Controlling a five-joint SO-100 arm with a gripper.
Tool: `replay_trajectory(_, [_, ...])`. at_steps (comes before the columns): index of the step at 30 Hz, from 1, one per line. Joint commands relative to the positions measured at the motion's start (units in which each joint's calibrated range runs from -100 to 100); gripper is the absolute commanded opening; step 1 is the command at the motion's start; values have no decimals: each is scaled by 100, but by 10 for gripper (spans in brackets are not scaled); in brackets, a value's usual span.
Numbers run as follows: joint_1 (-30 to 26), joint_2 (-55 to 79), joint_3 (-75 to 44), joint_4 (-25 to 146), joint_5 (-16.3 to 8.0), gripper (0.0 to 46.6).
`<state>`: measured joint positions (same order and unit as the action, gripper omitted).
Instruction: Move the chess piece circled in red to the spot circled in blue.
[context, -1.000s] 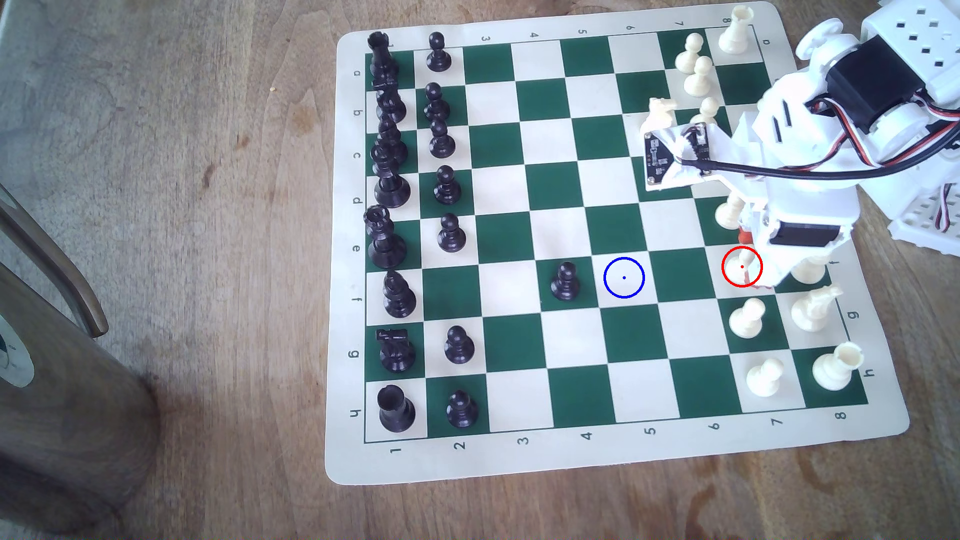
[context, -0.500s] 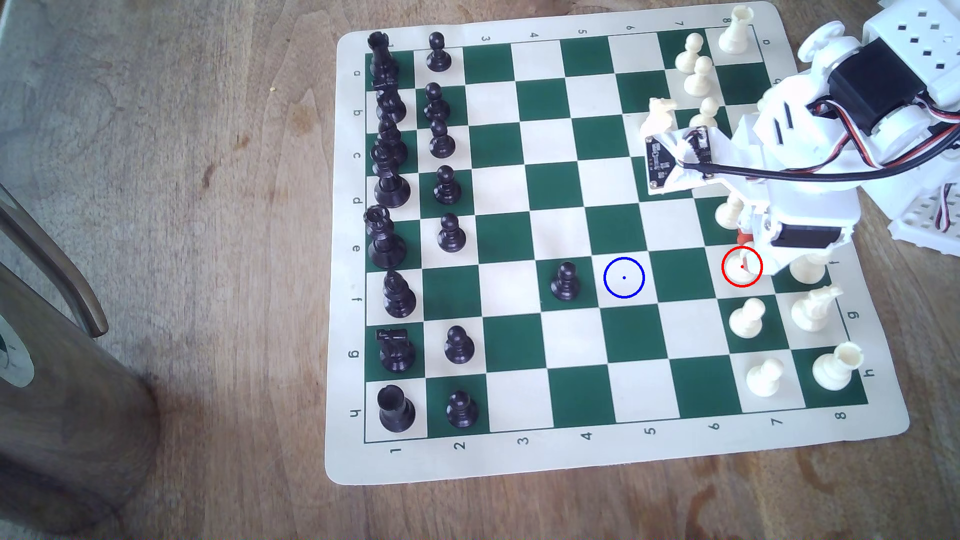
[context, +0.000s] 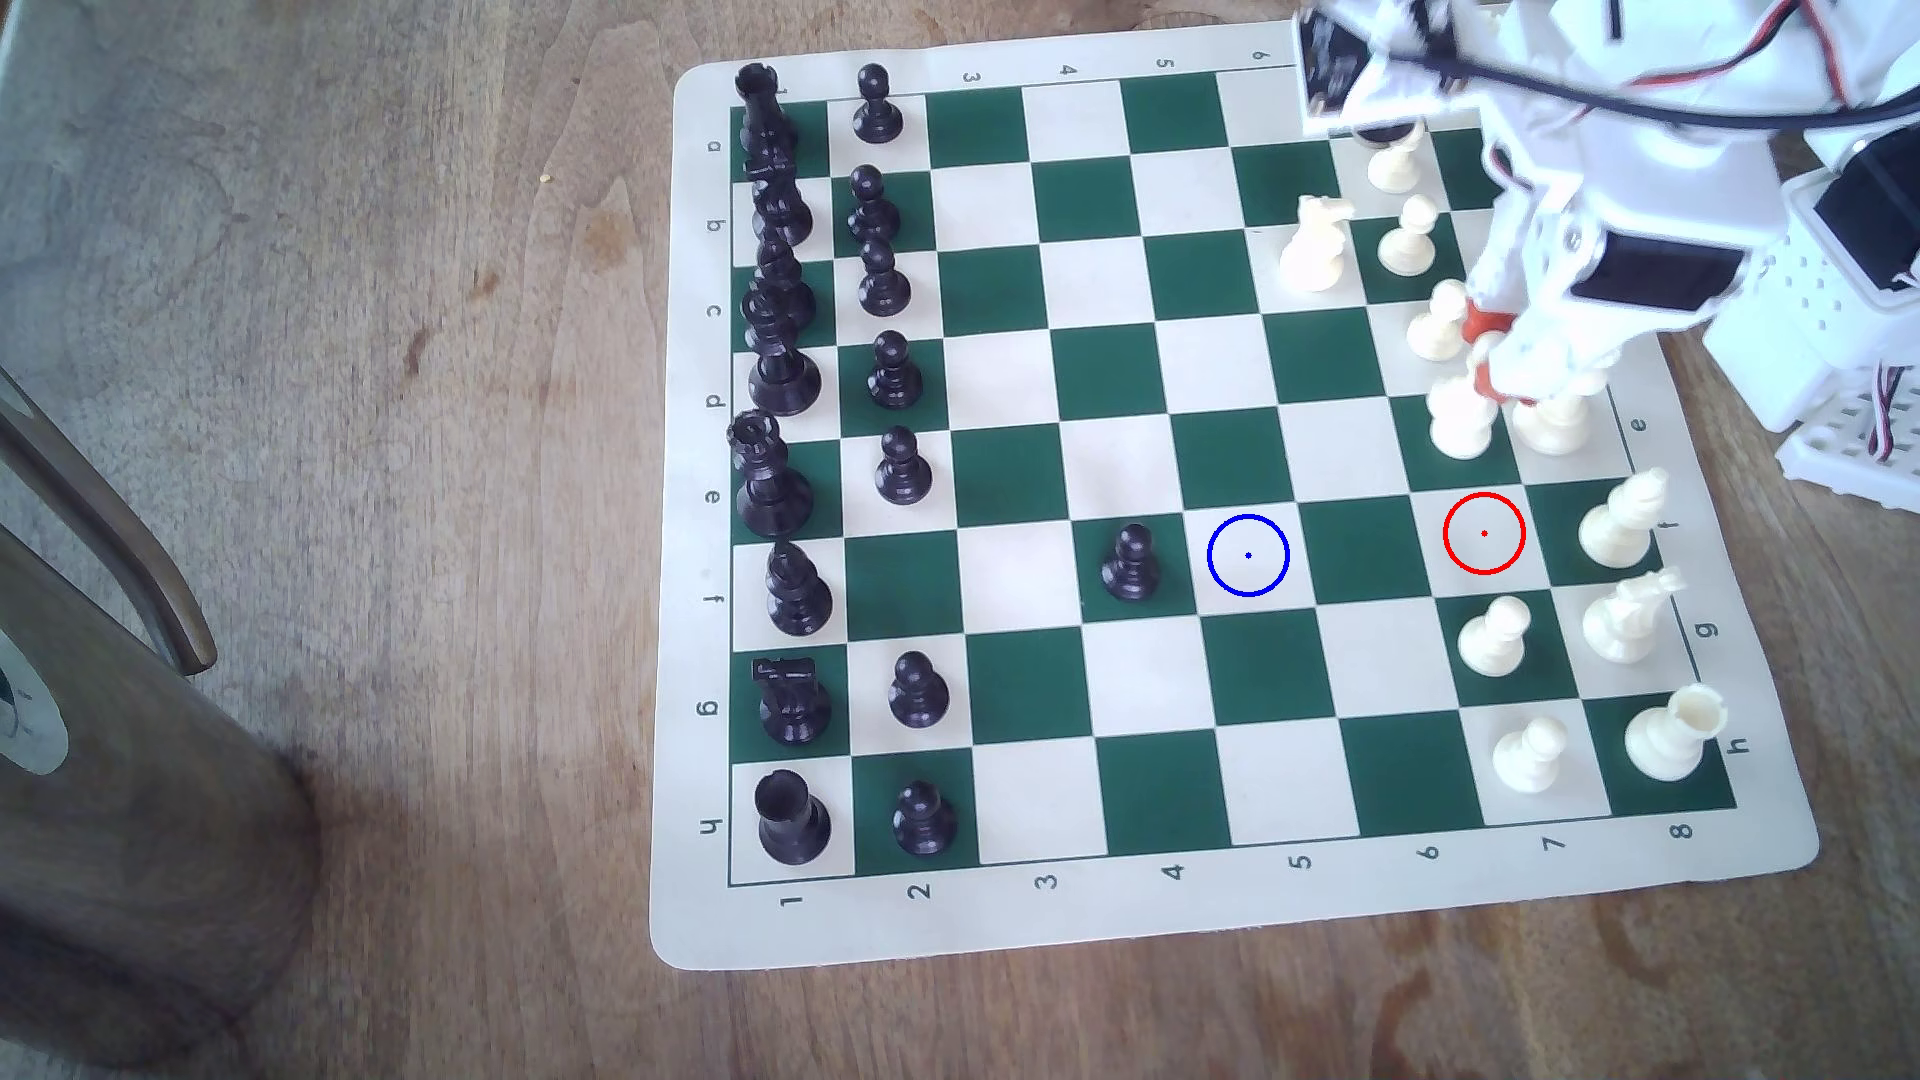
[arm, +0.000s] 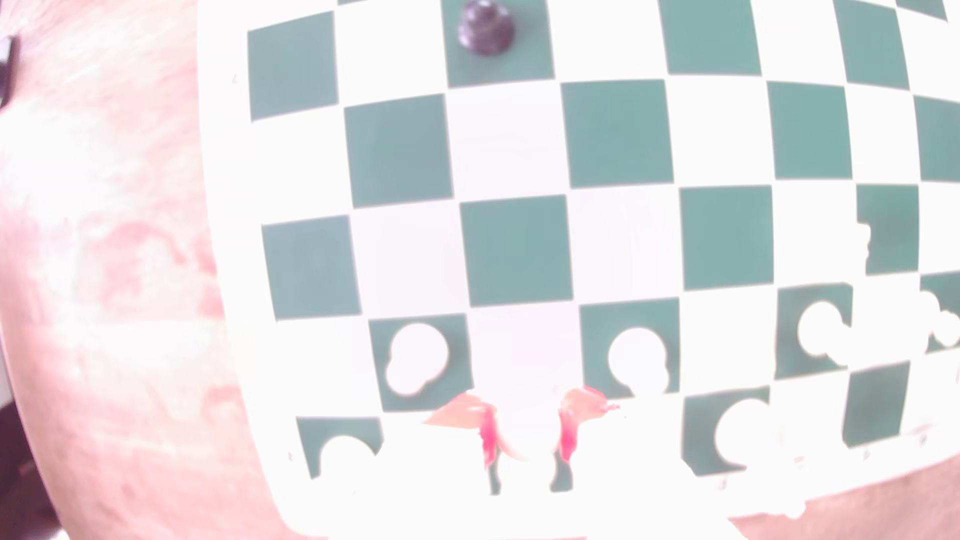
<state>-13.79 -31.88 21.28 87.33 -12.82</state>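
The jaws (context: 1488, 355) are clenching what looks like the small cream-white plastic pawn (arm: 524, 441), while the blue-ringed cream square (context: 1248, 556) is lying well ahead of the jaws, a black pawn (context: 1130, 566) standing just beyond it.

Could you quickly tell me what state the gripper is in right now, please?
Gripper: jaws closed on a white pawn, lifted above the board. The wrist view is washed out, so this is likely rather than certain.

16 blk pcs (context: 1129, 566), 11 wht (context: 1496, 633) seen
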Motion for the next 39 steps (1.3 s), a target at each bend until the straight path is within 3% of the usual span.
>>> replay_trajectory(1, [-72, 574, -968, -248, 24, 2])
replay_trajectory(15, [249, 2942, -904, -1722, 342, 3])
replay_trajectory(31, [327, 3341, -43, -2451, 298, 3])
replay_trajectory(32, [319, 3332, -43, -2451, 298, 15])
replay_trajectory(36, [335, 3086, 292, -2746, 230, 216])
replay_trajectory(39, [390, 2832, 483, -2910, 195, 266])
